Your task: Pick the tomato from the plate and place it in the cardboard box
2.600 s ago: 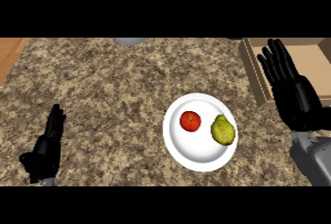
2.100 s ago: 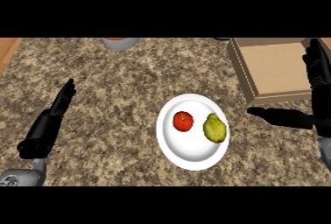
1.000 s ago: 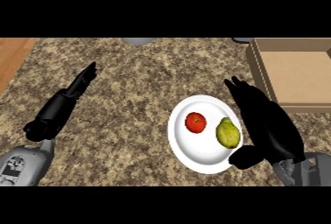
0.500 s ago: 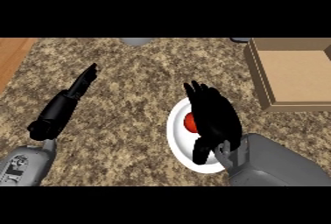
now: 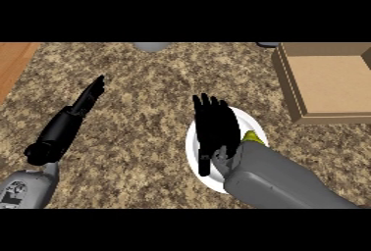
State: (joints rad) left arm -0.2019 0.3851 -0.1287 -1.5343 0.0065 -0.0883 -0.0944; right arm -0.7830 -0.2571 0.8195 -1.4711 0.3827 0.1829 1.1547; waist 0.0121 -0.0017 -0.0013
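Note:
A white plate (image 5: 194, 142) lies on the speckled counter right of centre. My right hand (image 5: 216, 128) is spread flat over it, fingers straight and pointing away from me, and it hides the tomato completely. A bit of a yellow-green pear (image 5: 251, 138) peeks out at the hand's right side. The open cardboard box (image 5: 326, 81) stands at the back right, apart from the plate. My left hand (image 5: 72, 117) rests at the left, open, fingers stretched toward the back of the counter.
A grey round object (image 5: 150, 46) sits at the counter's back edge, and a dark object (image 5: 267, 44) lies next to the box's far corner. A wooden strip (image 5: 14, 61) borders the counter at the far left.
My right hand swung in from beside the box, came over the plate and now covers the tomato, which was visible before. The left hand has lifted and stretched forward.

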